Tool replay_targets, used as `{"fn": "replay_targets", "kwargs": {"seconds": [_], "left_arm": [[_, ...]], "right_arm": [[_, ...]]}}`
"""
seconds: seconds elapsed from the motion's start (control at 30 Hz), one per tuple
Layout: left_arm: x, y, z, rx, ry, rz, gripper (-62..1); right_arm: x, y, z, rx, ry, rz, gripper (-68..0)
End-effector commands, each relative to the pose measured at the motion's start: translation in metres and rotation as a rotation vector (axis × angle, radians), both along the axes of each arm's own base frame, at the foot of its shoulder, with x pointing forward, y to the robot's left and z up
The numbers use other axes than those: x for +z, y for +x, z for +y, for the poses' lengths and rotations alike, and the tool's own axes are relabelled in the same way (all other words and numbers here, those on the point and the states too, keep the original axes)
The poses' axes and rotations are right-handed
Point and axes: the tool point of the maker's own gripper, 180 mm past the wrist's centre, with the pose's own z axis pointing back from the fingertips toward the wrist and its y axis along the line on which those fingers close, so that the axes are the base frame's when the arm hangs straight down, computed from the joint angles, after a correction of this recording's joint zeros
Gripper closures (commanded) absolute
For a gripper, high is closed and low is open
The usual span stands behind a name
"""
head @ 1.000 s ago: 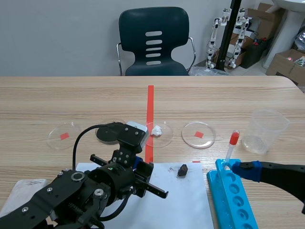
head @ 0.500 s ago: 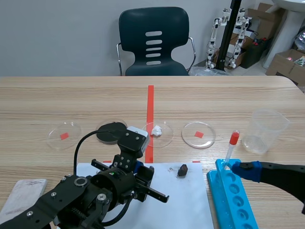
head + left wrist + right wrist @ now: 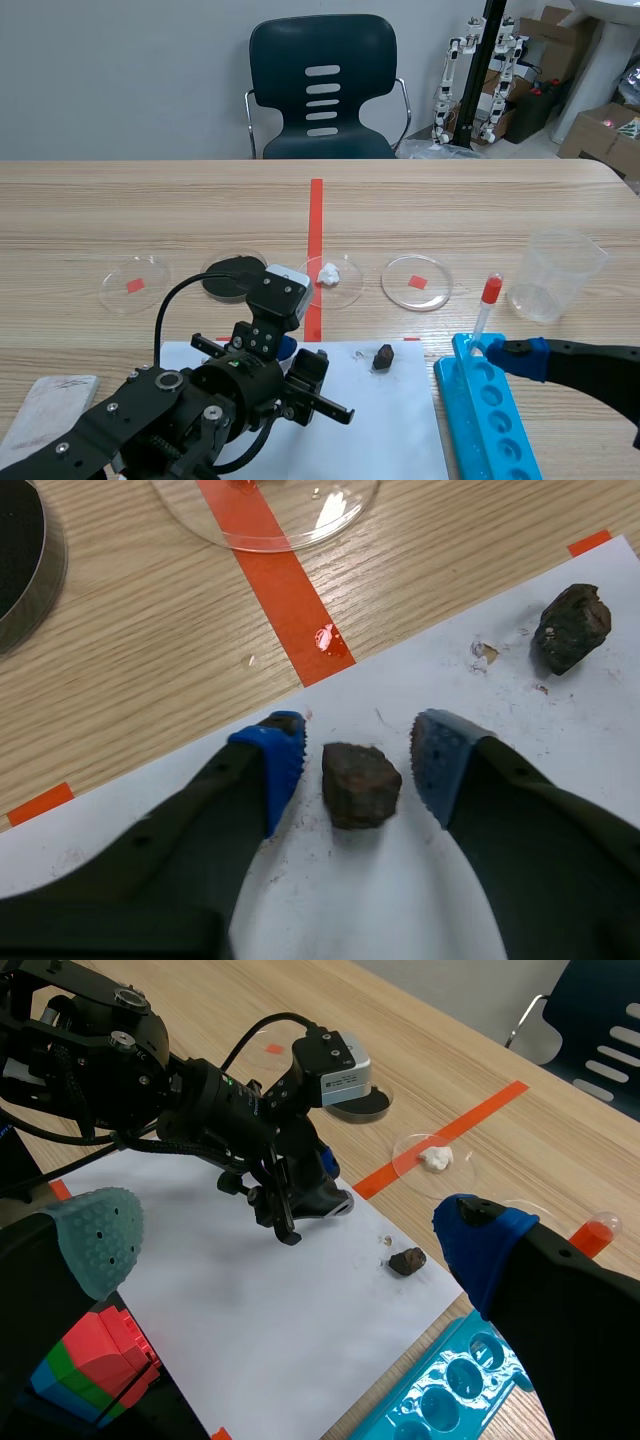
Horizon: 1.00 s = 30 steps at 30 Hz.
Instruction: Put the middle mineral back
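On the white paper sheet (image 3: 560, 780) lies a reddish-brown mineral (image 3: 360, 784). My left gripper (image 3: 357, 757) is open around it, one blue pad on each side with a gap to the stone. A darker mineral (image 3: 570, 628) lies ahead and to one side, also seen as the dark mineral (image 3: 383, 357). In the scene view the left gripper (image 3: 298, 372) hides the brown stone. A petri dish (image 3: 335, 284) past the paper holds a white mineral (image 3: 331, 274). My right gripper (image 3: 290, 1250) is open, raised at the right, holding nothing.
Three more dishes stand in a row: a clear one (image 3: 134, 283), a black one (image 3: 232, 276) and a clear one (image 3: 417, 283). A plastic beaker (image 3: 560, 275) stands at the right. A blue tube rack (image 3: 490, 420) holds a red-capped tube (image 3: 486, 310). A white tile lies at the left.
My left arm has shifted slightly toward the right and settled over the paper, uncovering more of the black dish. The right arm has not moved.
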Motion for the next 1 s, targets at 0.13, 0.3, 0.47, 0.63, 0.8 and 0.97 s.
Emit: {"fn": "replay_targets", "kwargs": {"seconds": [0.13, 0.3, 0.47, 0.63, 0.8, 0.97], "left_arm": [[0.013, 0.008, -0.005, 0.005, -0.032, -0.043, -47.2], [0.014, 0.008, -0.005, 0.005, -0.033, -0.044, -59.8], [0.013, 0.007, -0.005, 0.003, -0.035, -0.044, -62.3], [0.02, -0.001, -0.001, -0.006, -0.039, -0.062, -62.3], [0.046, -0.018, 0.007, -0.035, -0.048, -0.118, -62.3], [0.058, -0.038, 0.025, -0.055, 0.001, -0.148, -62.3]], "right_arm": [[0.012, 0.005, 0.001, -0.007, 0.027, -0.035, -60.6], [0.012, 0.005, 0.001, -0.007, 0.027, -0.035, -60.6], [0.012, 0.005, 0.001, -0.007, 0.027, -0.035, -60.6], [0.012, 0.005, 0.001, -0.007, 0.027, -0.035, -60.6], [0.012, 0.005, 0.001, -0.007, 0.027, -0.035, -60.6], [0.012, 0.005, 0.001, -0.007, 0.027, -0.035, -60.6]]}}
